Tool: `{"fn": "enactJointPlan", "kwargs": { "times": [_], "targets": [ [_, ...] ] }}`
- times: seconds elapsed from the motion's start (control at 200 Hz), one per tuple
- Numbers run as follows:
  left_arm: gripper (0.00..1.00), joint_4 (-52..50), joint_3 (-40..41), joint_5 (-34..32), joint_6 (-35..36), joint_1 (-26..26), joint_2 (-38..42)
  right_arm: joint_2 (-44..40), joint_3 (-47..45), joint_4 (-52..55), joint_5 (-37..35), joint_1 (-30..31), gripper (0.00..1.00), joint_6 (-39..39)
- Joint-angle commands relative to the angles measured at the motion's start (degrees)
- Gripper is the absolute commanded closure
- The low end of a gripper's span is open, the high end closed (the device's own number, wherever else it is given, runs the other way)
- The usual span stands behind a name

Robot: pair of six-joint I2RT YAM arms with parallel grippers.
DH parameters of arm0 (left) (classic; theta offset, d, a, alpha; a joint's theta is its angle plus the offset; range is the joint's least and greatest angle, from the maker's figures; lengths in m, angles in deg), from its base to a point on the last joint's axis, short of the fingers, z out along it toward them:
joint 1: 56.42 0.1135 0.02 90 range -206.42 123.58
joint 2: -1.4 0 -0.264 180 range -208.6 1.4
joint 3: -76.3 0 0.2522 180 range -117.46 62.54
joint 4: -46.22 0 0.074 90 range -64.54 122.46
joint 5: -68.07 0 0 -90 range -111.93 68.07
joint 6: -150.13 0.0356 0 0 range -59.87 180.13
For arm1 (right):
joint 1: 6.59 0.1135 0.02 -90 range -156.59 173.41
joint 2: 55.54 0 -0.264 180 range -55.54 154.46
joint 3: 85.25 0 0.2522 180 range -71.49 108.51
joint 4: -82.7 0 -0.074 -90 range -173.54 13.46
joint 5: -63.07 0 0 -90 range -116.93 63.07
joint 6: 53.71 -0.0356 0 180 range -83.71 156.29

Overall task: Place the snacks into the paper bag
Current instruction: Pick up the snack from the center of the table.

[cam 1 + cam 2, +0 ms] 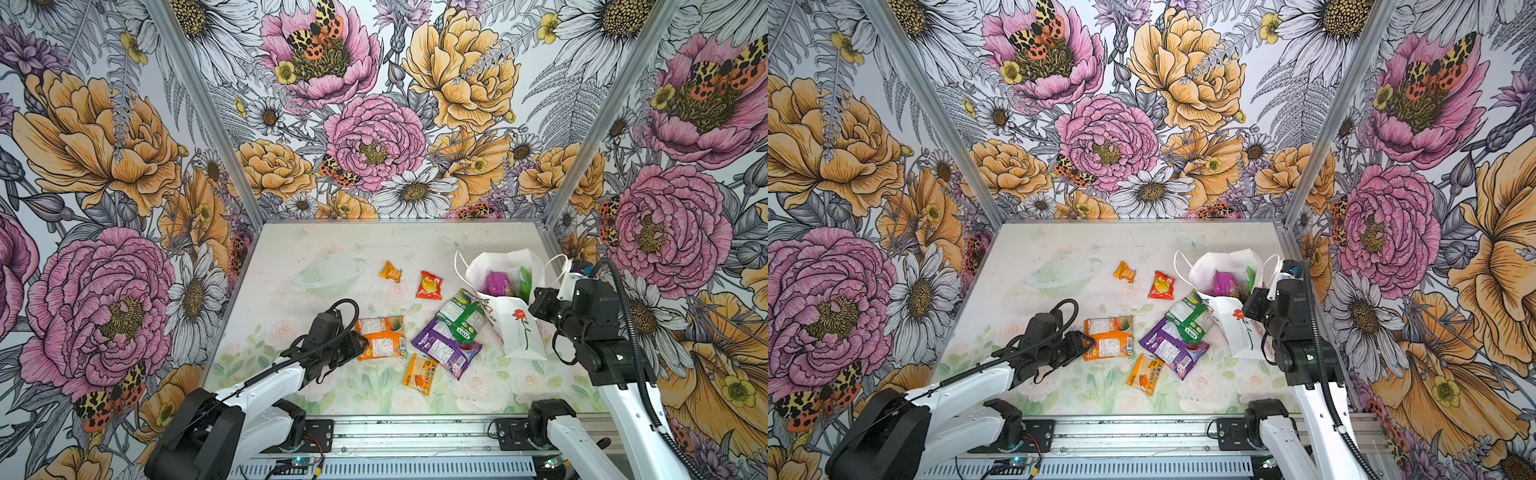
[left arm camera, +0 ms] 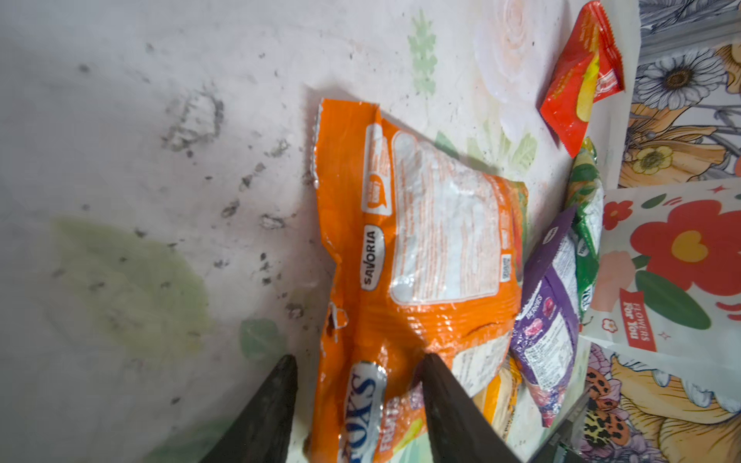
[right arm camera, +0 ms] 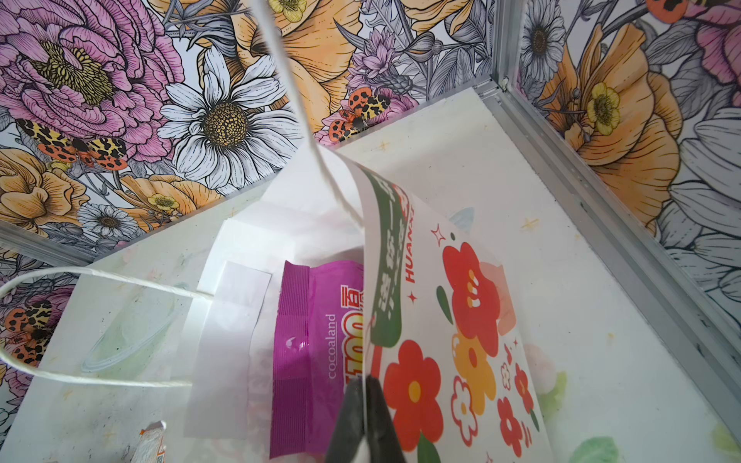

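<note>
The orange packet (image 1: 380, 336) lies mid-table, with the left gripper (image 2: 359, 356) half-open astride its left edge (nothing pinched yet); best to bite the seam squarely. At right, the right gripper (image 3: 365, 383) clamps the paper bag (image 1: 519, 328) by its rim.

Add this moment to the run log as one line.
left jaws: open, astride large orange packet edge | right jaws: shut on paper bag rim | pink pouch: in bag
</note>
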Motion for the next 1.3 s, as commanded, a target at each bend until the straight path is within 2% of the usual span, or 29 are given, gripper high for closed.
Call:
{"fn": "enactJointPlan", "kwargs": {
  "times": [0.0,0.19,0.335,0.761,0.901,1.296],
  "targets": [
    [0.56,1.6,-0.7,0.1,0.5,-0.9,-2.0,-0.4,0.1,-1.4,-1.2,0.4,1.0,0.6],
    [0.73,1.4,-1.1,-1.8,0.8,-1.6,-2.7,-0.5,0.0,-1.4,-1.2,0.4,1.0,0.6],
    [0.8,1.1,-0.9,-2.7,0.5,-2.1,-0.7,-0.5,0.0,-1.3,-1.2,0.4,1.0,0.6],
    [0.92,-2.8,0.7,-7.0,0.8,-3.1,13.5,-0.2,0.9,-1.3,-0.7,0.4,1.0,0.7],
    [0.98,-4.5,0.1,-8.1,1.3,-3.1,17.0,1.4,2.7,0.6,-2.6,1.0,1.0,1.1],
    [1.0,-11.7,-5.3,-8.3,6.4,-1.3,25.4,8.5,7.5,3.2,-7.6,10.3,1.0,1.7]
  ]
}}
